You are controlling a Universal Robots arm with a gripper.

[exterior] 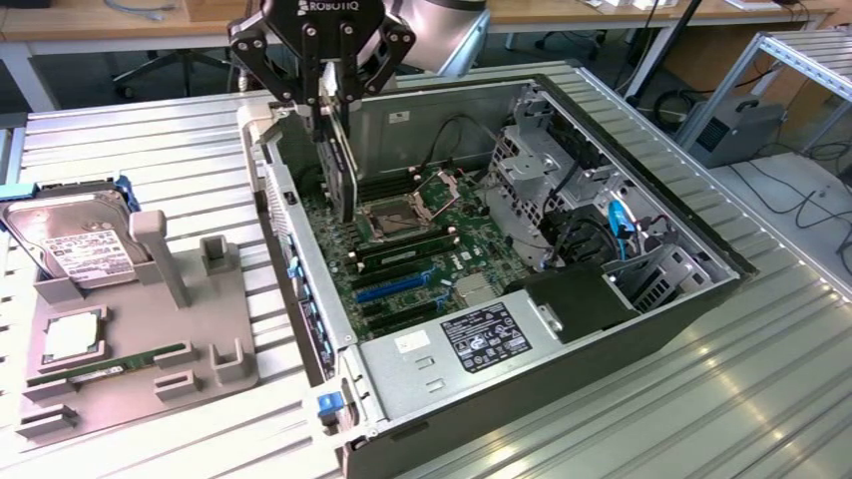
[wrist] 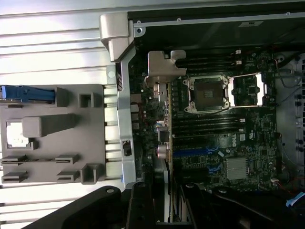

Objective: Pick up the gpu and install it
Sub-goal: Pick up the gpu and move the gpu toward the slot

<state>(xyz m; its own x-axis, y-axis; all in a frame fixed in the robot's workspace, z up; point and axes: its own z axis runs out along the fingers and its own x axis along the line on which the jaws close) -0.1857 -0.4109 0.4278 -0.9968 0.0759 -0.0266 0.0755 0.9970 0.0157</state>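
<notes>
Claw [exterior: 326, 102] grasps the graphics card [exterior: 341, 170] upright above the motherboard [exterior: 460, 218] inside the open computer case [exterior: 282, 215]. Best held vertical, bottom edge squared to the slots [exterior: 393, 287], bracket [wrist: 164, 67] against the case's left wall in the exterior view.

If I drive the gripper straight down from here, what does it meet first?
The gpu held in the gripper leads. Its lower edge would probably touch the motherboard first, just beside the CPU socket. Whether it lines up with a slot is unclear.
</notes>
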